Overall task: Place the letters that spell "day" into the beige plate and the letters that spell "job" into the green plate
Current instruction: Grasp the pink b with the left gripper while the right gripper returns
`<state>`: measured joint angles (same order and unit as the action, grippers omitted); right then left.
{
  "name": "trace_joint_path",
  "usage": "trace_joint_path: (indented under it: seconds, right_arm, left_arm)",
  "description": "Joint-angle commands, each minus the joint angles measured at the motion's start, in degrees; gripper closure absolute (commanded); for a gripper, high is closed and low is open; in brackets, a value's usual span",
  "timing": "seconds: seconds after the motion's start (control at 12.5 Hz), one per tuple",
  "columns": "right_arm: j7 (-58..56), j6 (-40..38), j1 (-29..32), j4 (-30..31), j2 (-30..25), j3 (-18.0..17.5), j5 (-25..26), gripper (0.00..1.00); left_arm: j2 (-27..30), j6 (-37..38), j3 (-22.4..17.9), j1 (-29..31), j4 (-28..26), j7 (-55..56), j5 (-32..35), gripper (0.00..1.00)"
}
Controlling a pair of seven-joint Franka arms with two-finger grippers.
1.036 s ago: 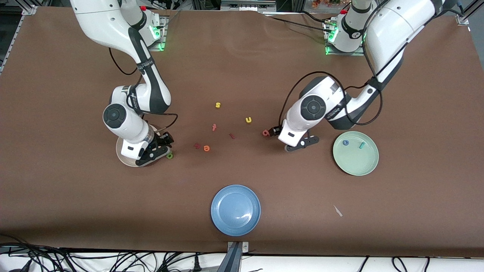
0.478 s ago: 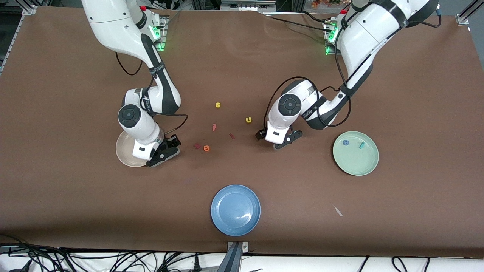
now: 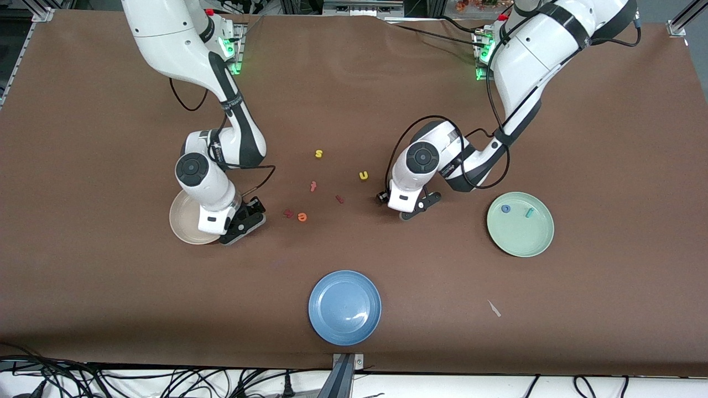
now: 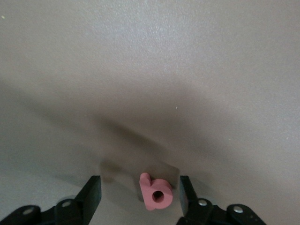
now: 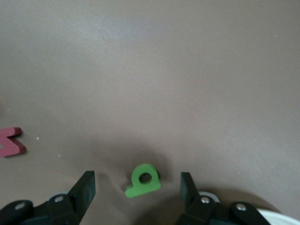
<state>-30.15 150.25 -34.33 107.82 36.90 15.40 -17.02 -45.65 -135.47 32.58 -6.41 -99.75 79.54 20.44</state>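
Observation:
The salmon-red "b" (image 4: 156,194) lies flat on the brown table between the fingers of my left gripper (image 4: 138,185), which is open and low around it, one finger close beside it. The green loop-and-stem letter (image 5: 144,180) lies flat between the open fingers of my right gripper (image 5: 137,178). In the front view both letters are hidden under the left gripper (image 3: 383,198) and the right gripper (image 3: 250,216). The beige plate (image 3: 182,224) sits partly under the right arm. The green plate (image 3: 520,232) holds the blue "o" (image 3: 505,209) and the teal "j" (image 3: 529,212).
Between the two grippers lie a yellow "s" (image 3: 318,153), a yellow "u" (image 3: 363,175), three dark red letters (image 3: 313,186) and an orange round letter (image 3: 302,216). A blue plate (image 3: 344,307) stands nearest the front camera. A pale scrap (image 3: 494,308) lies near it.
Both arms have shifted over their letters. The left gripper moved toward the right arm's end onto the salmon "b". The right gripper shifted slightly at the beige plate's edge, a little lower over the green letter.

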Motion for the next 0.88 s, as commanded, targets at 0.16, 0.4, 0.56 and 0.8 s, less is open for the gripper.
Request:
trace_joint_path:
  seconds: [0.16, 0.4, 0.56, 0.8]
  right_arm:
    - [-3.86, 2.32, 0.66, -0.86, 1.77, -1.16, -1.17, 0.18]
    - [-6.76, 2.41, 2.33, -0.77, 2.21, -1.51, -1.17, 0.18]
    - [-6.85, 3.20, 4.00, -0.60, 2.30, -3.26, -1.17, 0.18]
    - [-7.55, 3.20, 4.97, -0.60, 2.39, -4.06, -1.17, 0.18]
  left_arm:
    - [-1.02, -0.93, -0.15, -1.41, 1.40, 1.50, 1.70, 0.36]
    - [-1.37, -0.93, -0.15, -1.50, 1.40, 1.50, 1.79, 0.47]
    - [-1.37, -0.93, -0.15, -1.50, 1.84, 1.41, 1.88, 0.60]
    - [-1.28, -0.76, -0.58, -1.76, 2.10, 0.89, 1.97, 0.96]
